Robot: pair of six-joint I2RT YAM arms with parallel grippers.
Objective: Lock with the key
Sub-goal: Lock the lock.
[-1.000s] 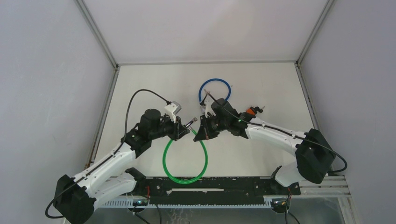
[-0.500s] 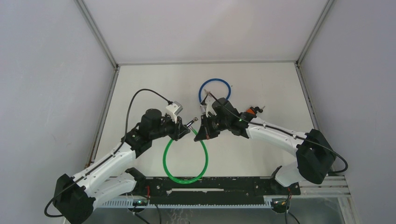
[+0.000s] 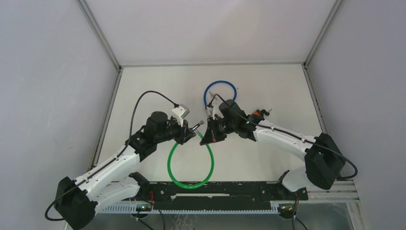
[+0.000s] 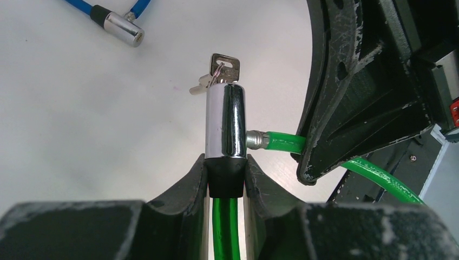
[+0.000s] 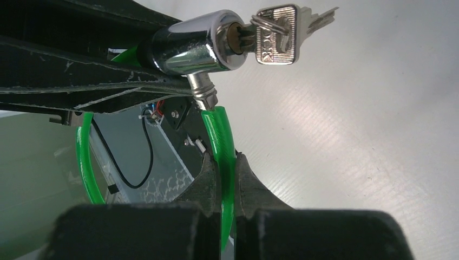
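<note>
A green cable lock hangs between my two grippers above the table, its loop (image 3: 189,184) drooping toward the near edge. My left gripper (image 4: 227,173) is shut on the black collar below the chrome lock cylinder (image 4: 225,119). A key (image 4: 224,67) sits in the cylinder's far end, with a ring and a second key hanging from it. My right gripper (image 5: 224,162) is shut on the green cable (image 5: 221,135) just behind its metal tip (image 5: 203,89), which meets the side of the cylinder (image 5: 189,46). From above, both grippers (image 3: 189,132) (image 3: 207,136) stand close together at mid-table.
A blue cable lock (image 3: 220,85) lies coiled on the table behind the right gripper, its chrome end (image 4: 123,30) showing in the left wrist view. A small orange object (image 3: 258,114) lies by the right forearm. Grey walls enclose the table on three sides.
The left gripper and the lock cylinder have edged slightly right, toward the right gripper. Both grips are unchanged.
</note>
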